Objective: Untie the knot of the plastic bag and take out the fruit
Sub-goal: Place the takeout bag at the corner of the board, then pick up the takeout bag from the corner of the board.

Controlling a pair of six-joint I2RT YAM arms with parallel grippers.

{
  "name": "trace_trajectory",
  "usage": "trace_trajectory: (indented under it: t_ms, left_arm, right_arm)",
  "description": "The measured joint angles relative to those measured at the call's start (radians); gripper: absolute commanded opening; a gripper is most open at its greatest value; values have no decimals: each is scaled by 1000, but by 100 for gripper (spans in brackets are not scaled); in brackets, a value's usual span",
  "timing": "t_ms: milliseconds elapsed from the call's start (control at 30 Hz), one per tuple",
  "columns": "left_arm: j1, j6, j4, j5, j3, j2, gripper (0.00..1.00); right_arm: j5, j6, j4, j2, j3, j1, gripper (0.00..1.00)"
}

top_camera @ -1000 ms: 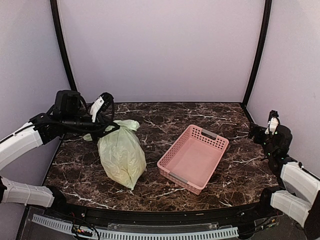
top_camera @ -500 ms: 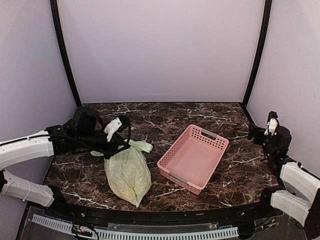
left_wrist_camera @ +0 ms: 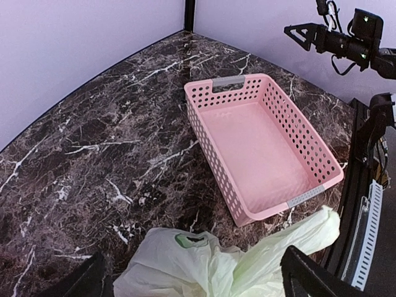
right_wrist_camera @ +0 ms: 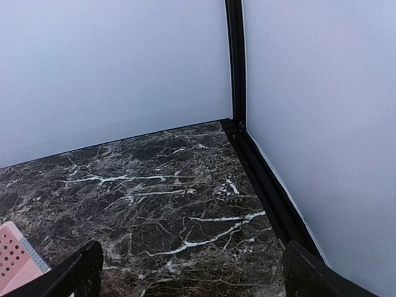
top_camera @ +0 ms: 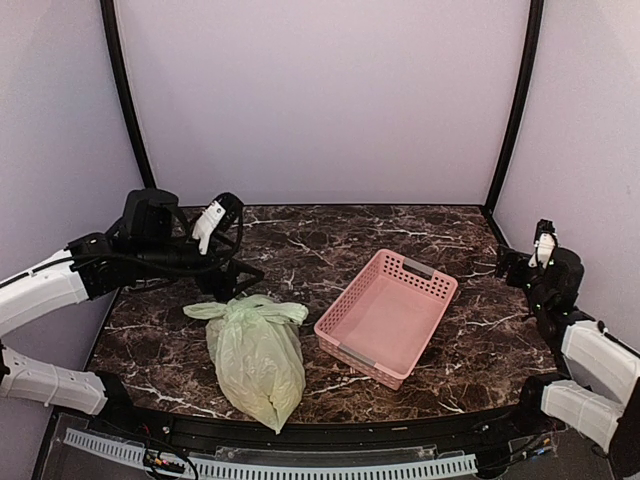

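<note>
Two arms in top view. Left gripper (top_camera: 228, 282) hovers just above plastic bag (top_camera: 255, 360), fingers spread, gripping nothing. Bag lies on marble table (top_camera: 330, 235) at 7 o'clock. Knot (top_camera: 245, 306) at bag's 12 o'clock end, tied. Fruit not visible through plastic. Pink basket (top_camera: 345, 345) at bag's 3 o'clock, apart. Right gripper (top_camera: 508, 264) at table's 3 o'clock edge.

Left wrist: fingers (left_wrist_camera: 86, 281) wide at lower corners, crumpled bag top between them, basket at 12 o'clock.

Right wrist: fingers (right_wrist_camera: 80, 272) spread over marble, basket corner at 8 o'clock.
</note>
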Motion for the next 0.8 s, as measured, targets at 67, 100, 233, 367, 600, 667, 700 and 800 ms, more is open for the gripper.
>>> trace_trajectory:
  t_ms: [67, 100, 233, 367, 600, 667, 700, 800]
  left_arm:
    - [2, -24, -42, -11, 65, 0, 95]
    - [6, -37, -61, -11, 97, 2, 95]
    - [55, -89, -119, 41, 165, 23, 95]
    - [166, -137, -163, 121, 167, 80, 95]
    - [324, -169, -188, 195, 166, 164, 93]
    - [372, -169, -190, 192, 166, 185, 93]
    - [391, -167, -191, 179, 166, 191, 93]
    - [423, -149, -200, 105, 165, 188, 94]
  right_arm:
    - [-8, 11, -33, 0, 26, 0, 99]
    - [-18, 20, -52, 1, 44, 0, 99]
    - [-70, 58, -132, 7, 124, 0, 99]
    - [-150, 91, -220, 21, 208, 14, 98]
    - [-229, 119, -290, 66, 299, 251, 90]
    - [-223, 128, -311, 106, 329, 340, 90]
    - [-214, 135, -323, 130, 347, 386, 90]
    - [-161, 151, -344, 208, 403, 526, 91]
